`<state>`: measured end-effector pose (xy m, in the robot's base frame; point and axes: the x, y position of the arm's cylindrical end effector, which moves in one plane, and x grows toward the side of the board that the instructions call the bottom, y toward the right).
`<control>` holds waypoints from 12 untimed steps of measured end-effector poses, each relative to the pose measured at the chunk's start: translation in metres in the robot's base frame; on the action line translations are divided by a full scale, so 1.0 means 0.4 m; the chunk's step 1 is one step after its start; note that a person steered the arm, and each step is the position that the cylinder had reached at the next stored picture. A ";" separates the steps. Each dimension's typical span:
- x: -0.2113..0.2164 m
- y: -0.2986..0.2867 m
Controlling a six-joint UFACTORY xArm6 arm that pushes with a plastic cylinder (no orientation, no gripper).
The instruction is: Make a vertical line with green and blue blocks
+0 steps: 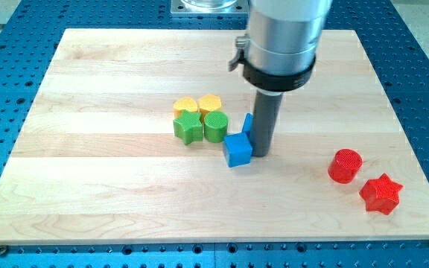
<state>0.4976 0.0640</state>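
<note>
A green star block (188,128) and a green round block (216,126) sit side by side near the board's middle. A blue cube (237,150) lies just below and right of them. A second blue block (248,123) shows only as a sliver behind the rod. My tip (261,154) rests on the board, touching the blue cube's right side.
A yellow rounded block (185,106) and a yellow hexagon block (210,103) sit just above the green ones. A red round block (345,165) and a red star block (380,193) lie at the view's lower right. The wooden board (88,186) ends near all four frame edges.
</note>
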 end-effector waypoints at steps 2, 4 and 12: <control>0.004 -0.012; 0.060 -0.072; -0.165 -0.266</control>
<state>0.4317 -0.0422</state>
